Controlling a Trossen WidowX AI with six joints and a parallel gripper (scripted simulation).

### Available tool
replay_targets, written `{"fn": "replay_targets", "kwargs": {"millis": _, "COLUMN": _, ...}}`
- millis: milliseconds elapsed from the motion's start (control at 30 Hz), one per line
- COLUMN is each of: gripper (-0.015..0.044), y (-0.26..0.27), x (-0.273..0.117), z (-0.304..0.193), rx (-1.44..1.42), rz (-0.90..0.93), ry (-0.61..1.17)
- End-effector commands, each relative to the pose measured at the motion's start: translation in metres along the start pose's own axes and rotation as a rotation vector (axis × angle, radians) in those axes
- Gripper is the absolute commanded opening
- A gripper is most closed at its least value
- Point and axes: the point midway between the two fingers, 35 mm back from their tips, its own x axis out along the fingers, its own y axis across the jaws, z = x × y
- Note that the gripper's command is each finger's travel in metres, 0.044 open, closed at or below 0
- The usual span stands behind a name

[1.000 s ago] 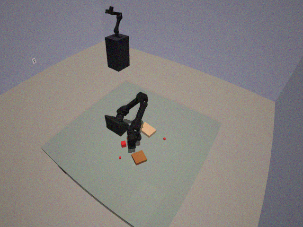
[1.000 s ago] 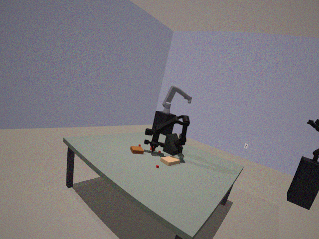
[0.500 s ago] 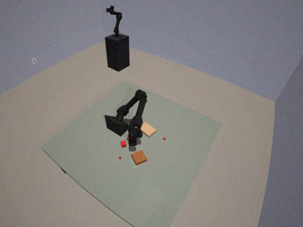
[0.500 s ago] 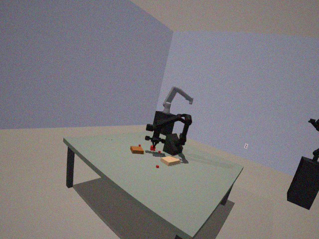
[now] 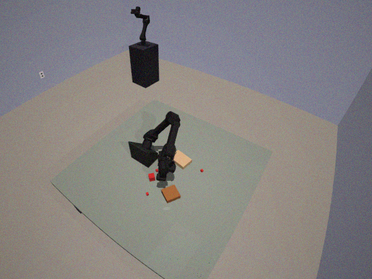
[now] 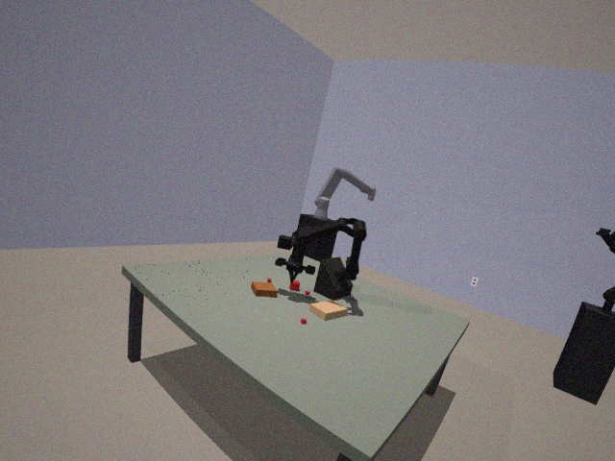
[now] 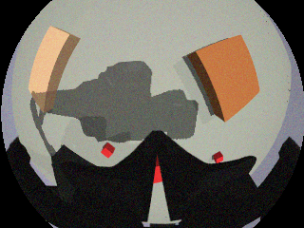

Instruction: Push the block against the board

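The square block (image 5: 170,193) (image 6: 263,288) (image 7: 230,73) is orange-brown and lies flat on the table. The board (image 5: 182,158) (image 6: 328,309) (image 7: 48,62) is pale tan, longer than wide, and lies flat. A wide gap separates the two, and they are turned at different angles. My gripper (image 5: 161,179) (image 6: 293,281) (image 7: 156,135) is shut and empty. It points down above the table between block and board, nearer the block, and touches neither. In the top view the arm hides a little of the board's near corner.
A larger red cube (image 5: 151,176) (image 6: 294,285) lies near the arm's base. Small red cubes lie beside the block (image 5: 147,193) (image 6: 269,279), close to the arm (image 5: 156,170) (image 6: 307,292) and beyond the board (image 5: 201,170) (image 6: 303,321).
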Motion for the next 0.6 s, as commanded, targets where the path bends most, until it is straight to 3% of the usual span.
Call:
{"fn": "replay_targets", "kwargs": {"millis": 0, "gripper": 0.0000, "y": -0.013, "x": -0.003, "z": 0.004, "rx": 0.144, "rz": -0.004, "ry": 0.001}}
{"fn": "replay_targets", "kwargs": {"millis": 567, "gripper": 0.0000, "y": -0.061, "x": -0.011, "z": 0.017, "rx": 0.726, "rz": -0.007, "ry": 0.000}}
